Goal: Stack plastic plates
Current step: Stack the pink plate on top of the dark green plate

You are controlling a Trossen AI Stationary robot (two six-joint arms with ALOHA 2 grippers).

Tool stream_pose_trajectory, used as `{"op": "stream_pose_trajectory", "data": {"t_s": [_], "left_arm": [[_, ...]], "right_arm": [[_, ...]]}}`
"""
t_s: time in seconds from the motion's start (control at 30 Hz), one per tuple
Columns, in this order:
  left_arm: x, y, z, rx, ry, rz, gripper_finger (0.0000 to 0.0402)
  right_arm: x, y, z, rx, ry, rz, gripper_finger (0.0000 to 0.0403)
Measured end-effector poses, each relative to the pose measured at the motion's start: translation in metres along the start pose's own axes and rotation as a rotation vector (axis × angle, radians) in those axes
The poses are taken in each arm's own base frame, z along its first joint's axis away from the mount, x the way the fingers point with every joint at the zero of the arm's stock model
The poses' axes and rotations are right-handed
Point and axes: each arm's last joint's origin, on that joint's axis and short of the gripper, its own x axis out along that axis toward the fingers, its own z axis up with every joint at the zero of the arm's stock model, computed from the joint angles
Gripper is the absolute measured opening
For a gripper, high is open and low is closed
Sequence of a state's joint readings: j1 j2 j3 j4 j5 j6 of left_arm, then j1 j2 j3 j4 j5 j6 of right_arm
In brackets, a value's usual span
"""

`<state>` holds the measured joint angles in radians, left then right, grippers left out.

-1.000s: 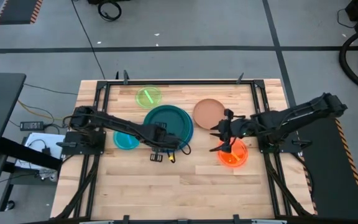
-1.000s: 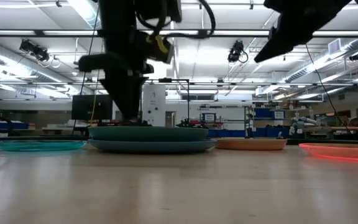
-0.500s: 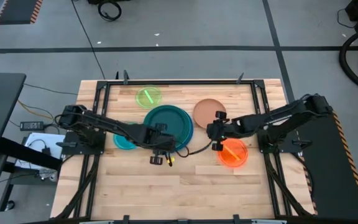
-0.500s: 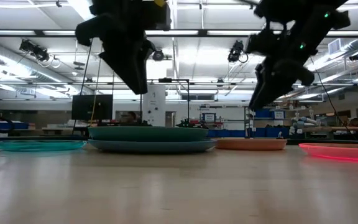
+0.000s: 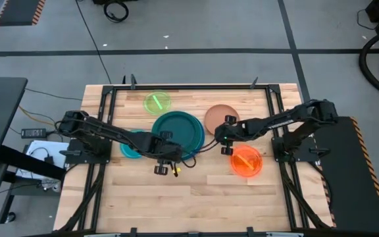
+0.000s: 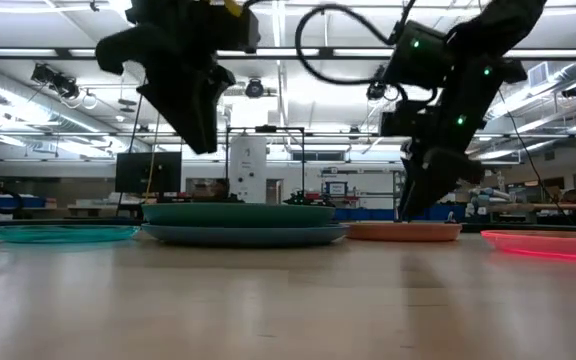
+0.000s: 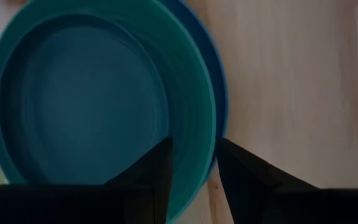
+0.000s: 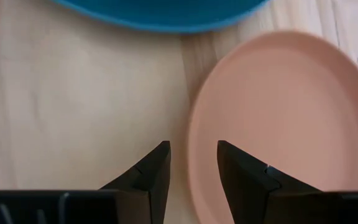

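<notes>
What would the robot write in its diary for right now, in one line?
left end effector: open, above green plate edge | right end effector: open, at tan plate edge | nothing held

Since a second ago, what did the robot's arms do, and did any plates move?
The right hand left the orange plate and slid toward the table's middle, dropping to the near edge of the tan plate, open and holding nothing. The left hand backed off the stacked dark green plate and rose. Every plate, including the lime plate and the cyan plate, stayed put.
</notes>
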<state>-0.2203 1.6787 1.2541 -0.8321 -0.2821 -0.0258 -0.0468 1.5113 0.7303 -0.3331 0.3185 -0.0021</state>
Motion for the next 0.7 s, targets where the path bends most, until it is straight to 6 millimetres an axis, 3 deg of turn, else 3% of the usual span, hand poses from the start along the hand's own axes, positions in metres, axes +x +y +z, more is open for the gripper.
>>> {"op": "stream_pose_trajectory", "data": {"t_s": [0.33,0.53,0.7], "left_arm": [[-0.022,0.004,-0.01,-0.074,0.013,-0.002,0.0133],[-0.024,0.001,-0.01,-0.079,0.003,-0.006,0.0133],[-0.025,-0.001,-0.01,-0.076,-0.002,-0.008,0.0133]], "right_arm": [[0.019,-0.018,-0.007,0.068,0.087,0.05,0.012],[0.03,-0.019,-0.011,0.079,0.136,0.103,0.0077],[0.026,-0.019,-0.01,0.061,0.118,0.096,0.0032]]}}
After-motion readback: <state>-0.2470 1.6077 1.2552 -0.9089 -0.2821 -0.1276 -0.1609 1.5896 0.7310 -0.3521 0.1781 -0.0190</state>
